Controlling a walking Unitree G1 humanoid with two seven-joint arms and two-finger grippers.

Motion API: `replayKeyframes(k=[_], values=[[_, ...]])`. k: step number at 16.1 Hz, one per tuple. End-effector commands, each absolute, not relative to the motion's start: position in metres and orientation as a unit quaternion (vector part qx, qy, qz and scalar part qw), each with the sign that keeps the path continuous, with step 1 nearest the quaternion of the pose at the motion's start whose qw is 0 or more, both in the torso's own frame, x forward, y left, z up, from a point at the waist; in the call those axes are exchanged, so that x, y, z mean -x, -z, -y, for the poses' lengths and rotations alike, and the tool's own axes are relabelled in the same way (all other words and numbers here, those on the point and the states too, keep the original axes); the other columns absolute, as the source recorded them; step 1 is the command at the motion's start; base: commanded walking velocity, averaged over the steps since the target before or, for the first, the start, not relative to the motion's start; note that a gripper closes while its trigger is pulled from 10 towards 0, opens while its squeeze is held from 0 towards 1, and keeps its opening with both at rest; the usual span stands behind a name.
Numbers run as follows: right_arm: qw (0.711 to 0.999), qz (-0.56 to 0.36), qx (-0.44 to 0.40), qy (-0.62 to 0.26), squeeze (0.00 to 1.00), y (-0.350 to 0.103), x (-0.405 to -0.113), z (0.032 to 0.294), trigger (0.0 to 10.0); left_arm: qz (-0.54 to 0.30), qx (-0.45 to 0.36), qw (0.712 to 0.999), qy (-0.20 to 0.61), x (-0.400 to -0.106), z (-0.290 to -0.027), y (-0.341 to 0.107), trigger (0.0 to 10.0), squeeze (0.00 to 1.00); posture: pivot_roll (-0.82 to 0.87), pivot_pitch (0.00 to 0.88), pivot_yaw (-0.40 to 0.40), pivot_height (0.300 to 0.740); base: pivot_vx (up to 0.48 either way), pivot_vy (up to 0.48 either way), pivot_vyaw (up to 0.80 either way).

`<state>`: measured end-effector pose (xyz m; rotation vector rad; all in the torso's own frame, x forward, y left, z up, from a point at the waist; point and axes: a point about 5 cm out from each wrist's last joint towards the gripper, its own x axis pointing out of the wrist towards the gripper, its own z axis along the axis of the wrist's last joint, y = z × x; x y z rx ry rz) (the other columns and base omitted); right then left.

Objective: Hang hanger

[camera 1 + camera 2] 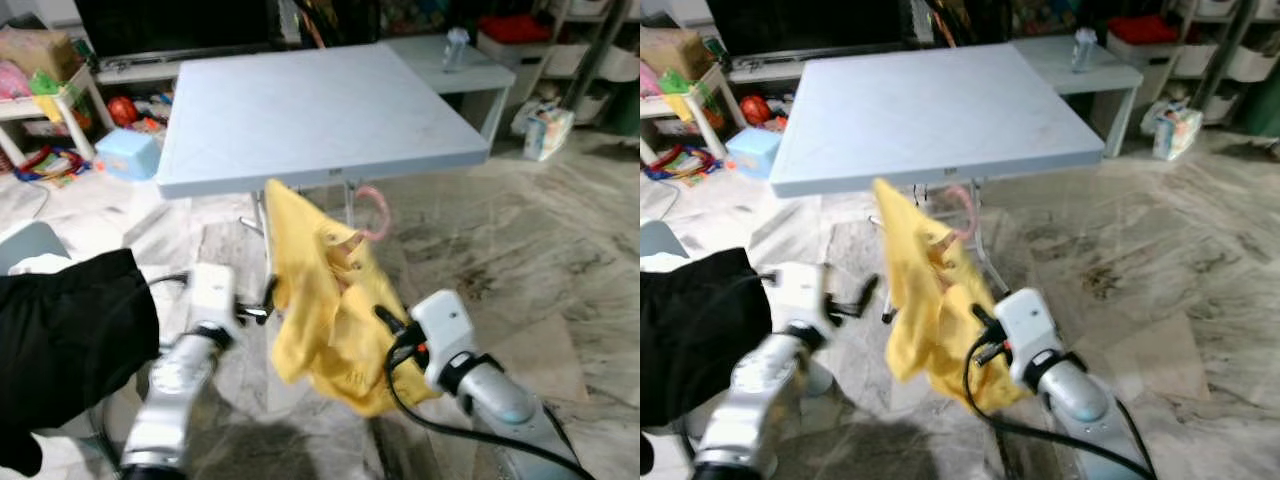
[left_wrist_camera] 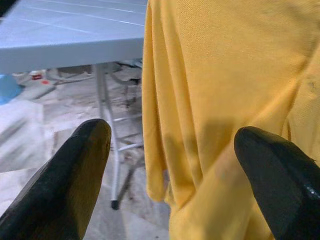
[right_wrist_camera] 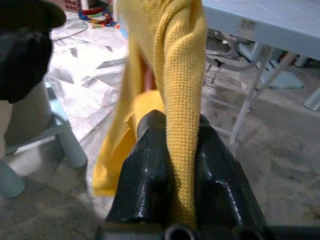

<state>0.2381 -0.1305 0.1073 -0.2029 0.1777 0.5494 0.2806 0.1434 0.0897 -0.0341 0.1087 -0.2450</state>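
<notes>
Before grey table [image 1: 300, 110], yellow garment [image 1: 325, 300] pinched between right pincer [image 3: 181, 165] fingers.

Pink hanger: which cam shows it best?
Left eye view: the pink hanger curves out of the yellow garment below the table edge. Right eye view shows a fainter, blurred pink piece. In both wrist views I can't make it out; the right gripper pinches yellow fabric.
</notes>
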Motion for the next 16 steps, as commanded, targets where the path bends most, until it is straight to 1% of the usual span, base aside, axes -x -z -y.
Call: replayKeyframes(k=[1,5,6,7,10,11,13,14,15,16], values=[[0.956,-0.05,0.108,-0.27,0.0,-0.122,-0.242,0.132,10.0,-0.052,0.018,0.99,0.129,-0.281,-0.136,-0.091,10.0,0.0,-0.09,0.042,0.045,0.74,0.0,0.0,0.0],[0.954,-0.045,0.122,-0.272,0.0,-0.123,-0.244,0.133,10.0,-0.053,0.0,0.991,0.124,-0.285,-0.136,-0.09,10.0,0.0,-0.09,0.039,0.043,0.74,0.0,0.0,0.0],[0.95,-0.053,0.141,-0.274,0.0,-0.122,-0.245,0.137,10.0,-0.059,-0.022,0.989,0.134,-0.292,-0.138,-0.089,10.0,0.0,-0.08,0.039,0.04,0.74,0.0,0.0,0.0],[0.948,-0.054,0.138,-0.282,0.0,-0.124,-0.244,0.138,10.0,-0.08,-0.023,0.986,0.143,-0.298,-0.139,-0.085,10.0,0.0,-0.08,0.039,0.04,0.74,0.0,0.0,0.0],[0.931,-0.069,0.149,-0.327,0.0,-0.13,-0.238,0.145,10.0,-0.09,-0.036,0.987,0.128,-0.313,-0.146,-0.085,10.0,0.0,-0.1,0.042,0.041,0.74,0.0,0.0,0.0],[0.924,-0.078,0.15,-0.342,0.0,-0.13,-0.234,0.147,10.0,-0.092,-0.041,0.984,0.144,-0.316,-0.14,-0.082,10.0,0.0,-0.11,0.044,0.045,0.74,0.0,0.0,0.0],[0.922,-0.08,0.143,-0.35,0.0,-0.132,-0.231,0.146,10.0,-0.095,-0.038,0.983,0.153,-0.318,-0.135,-0.08,10.0,0.0,-0.12,0.047,0.048,0.74,0.0,0.0,0.0],[0.926,-0.074,0.135,-0.345,0.0,-0.136,-0.232,0.144,10.0,-0.093,-0.022,0.982,0.166,-0.319,-0.127,-0.081,10.0,0.0,-0.14,0.048,0.052,0.74,0.0,0.0,0.0],[0.937,-0.065,0.147,-0.31,0.0,-0.138,-0.238,0.144,10.0,-0.076,0.01,0.978,0.196,-0.318,-0.106,-0.089,10.0,0.0,-0.14,0.048,0.052,0.74,0.0,0.0,0.0],[0.945,-0.056,0.143,-0.288,0.0,-0.14,-0.243,0.143,10.0,-0.066,0.016,0.976,0.208,-0.315,-0.095,-0.092,10.0,0.0,-0.14,0.048,0.052,0.74,0.0,0.0,0.0]])
